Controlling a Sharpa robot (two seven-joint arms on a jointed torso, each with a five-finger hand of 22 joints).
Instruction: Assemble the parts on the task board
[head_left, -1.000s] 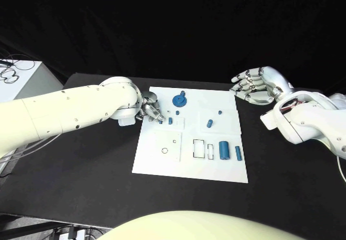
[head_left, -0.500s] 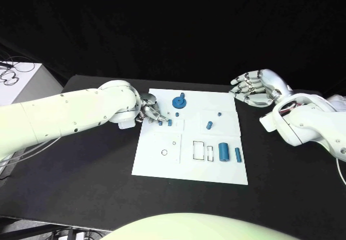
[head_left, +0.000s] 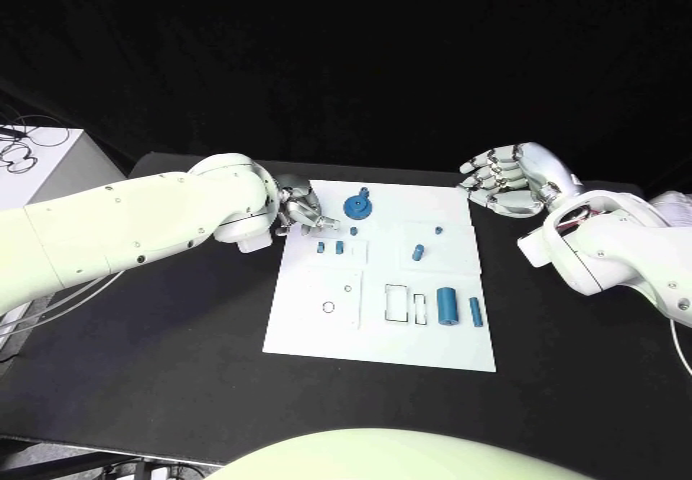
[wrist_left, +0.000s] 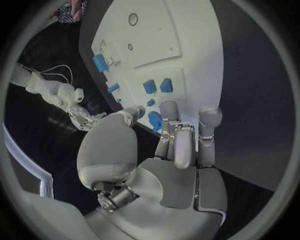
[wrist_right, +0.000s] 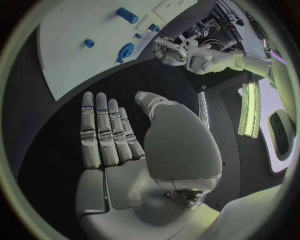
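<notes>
Hovering left hand (head_left: 300, 212) over task board (head_left: 378, 340), eight blue parts (head_left: 447, 300), both hands' fingers partly open, empty, right hand (head_left: 515, 176).

You have the task board (head_left: 325, 330) lying on the worktop (head_left: 159, 360) between the two hands. The left hand (head_left: 299, 212) has its fingers (head_left: 312, 226) over the board's far left corner, two small parts (head_left: 330, 247) just in front of them. The right hand (head_left: 515, 178) hangs off the board's far right corner, fingers (head_left: 490, 172) clear of every part.
</notes>
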